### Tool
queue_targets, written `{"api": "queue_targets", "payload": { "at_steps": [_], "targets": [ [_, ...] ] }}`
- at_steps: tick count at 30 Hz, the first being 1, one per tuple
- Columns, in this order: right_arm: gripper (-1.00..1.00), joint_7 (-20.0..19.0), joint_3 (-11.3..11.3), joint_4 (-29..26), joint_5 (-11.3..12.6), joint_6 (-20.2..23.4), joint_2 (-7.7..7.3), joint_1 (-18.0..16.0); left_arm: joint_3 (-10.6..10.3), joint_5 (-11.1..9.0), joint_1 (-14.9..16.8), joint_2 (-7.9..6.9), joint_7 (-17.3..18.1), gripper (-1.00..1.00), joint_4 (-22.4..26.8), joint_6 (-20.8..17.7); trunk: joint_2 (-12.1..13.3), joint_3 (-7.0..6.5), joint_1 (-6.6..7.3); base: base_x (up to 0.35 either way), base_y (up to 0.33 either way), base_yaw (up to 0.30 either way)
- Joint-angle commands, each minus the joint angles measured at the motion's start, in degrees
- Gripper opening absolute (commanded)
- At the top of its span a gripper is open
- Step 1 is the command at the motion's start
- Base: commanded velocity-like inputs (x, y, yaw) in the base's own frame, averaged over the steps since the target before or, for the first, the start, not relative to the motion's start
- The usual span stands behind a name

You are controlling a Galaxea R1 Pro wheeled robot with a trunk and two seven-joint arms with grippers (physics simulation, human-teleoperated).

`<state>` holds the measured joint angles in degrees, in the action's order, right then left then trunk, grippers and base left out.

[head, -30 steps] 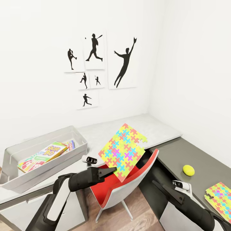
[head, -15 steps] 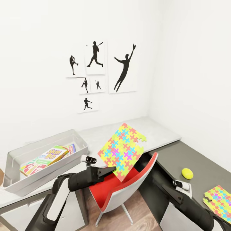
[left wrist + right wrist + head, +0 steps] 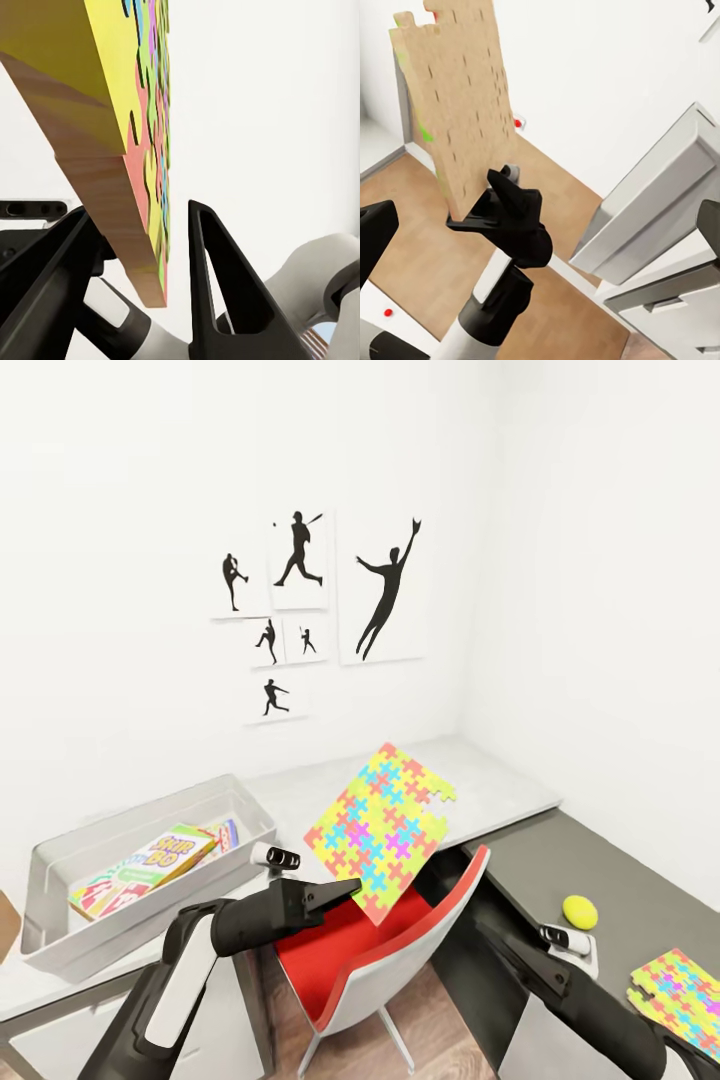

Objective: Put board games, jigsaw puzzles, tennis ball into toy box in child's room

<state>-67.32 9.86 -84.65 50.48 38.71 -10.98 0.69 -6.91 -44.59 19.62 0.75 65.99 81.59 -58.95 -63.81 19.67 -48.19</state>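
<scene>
My left gripper (image 3: 352,890) is shut on the lower edge of a multicoloured jigsaw puzzle (image 3: 385,828), held tilted in the air above the red chair. In the left wrist view the puzzle board (image 3: 139,150) stands edge-on between the two fingers (image 3: 217,285). The grey toy box (image 3: 45,858) sits on the light grey table (image 3: 480,780) to the left, with the Skip-Bo board game (image 3: 150,860) and a smaller game box (image 3: 226,830) inside. The tennis ball (image 3: 580,910) and a second jigsaw puzzle (image 3: 682,988) lie on the dark lower section. My right gripper (image 3: 490,933) hangs open, low by the desk.
A red and white chair (image 3: 395,950) stands tucked at the desk corner below the held puzzle. Baseball-player pictures (image 3: 385,588) hang on the white wall. The right wrist view shows the puzzle's brown back (image 3: 457,112), grey drawers (image 3: 660,202) and wood floor (image 3: 427,247).
The whole view has shifted: wall pictures sit lower and the toy box further right, so the camera moved. My left gripper keeps the puzzle in the same hold.
</scene>
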Motion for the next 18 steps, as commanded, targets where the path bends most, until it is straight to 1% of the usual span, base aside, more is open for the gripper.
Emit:
{"api": "queue_targets", "payload": {
  "at_steps": [1,10,14,18],
  "targets": [
    [1.00,0.09,-0.03,0.06,0.36,0.42,-0.02,0.02,-0.02,0.04,0.04,0.03,0.10,-1.00,-0.03,-0.20,0.38,-0.23,0.22,0.000,0.000,0.000],
    [1.00,-0.05,0.03,0.48,0.40,0.50,-0.15,0.02,-0.38,0.04,0.00,0.13,0.11,-1.00,-0.03,-0.20,3.99,-2.69,2.20,0.000,0.000,0.000],
    [1.00,0.82,0.10,0.63,0.45,0.72,-0.40,0.00,-0.45,0.03,0.01,0.13,0.11,-1.00,-0.03,-0.20,5.59,-3.79,3.08,0.000,0.000,0.000],
    [1.00,2.73,0.15,0.39,0.79,1.90,-0.45,-0.06,-0.47,0.03,0.03,0.16,0.11,-1.00,-0.01,-0.20,7.20,-4.85,3.95,0.000,0.000,0.000]
  ]
}}
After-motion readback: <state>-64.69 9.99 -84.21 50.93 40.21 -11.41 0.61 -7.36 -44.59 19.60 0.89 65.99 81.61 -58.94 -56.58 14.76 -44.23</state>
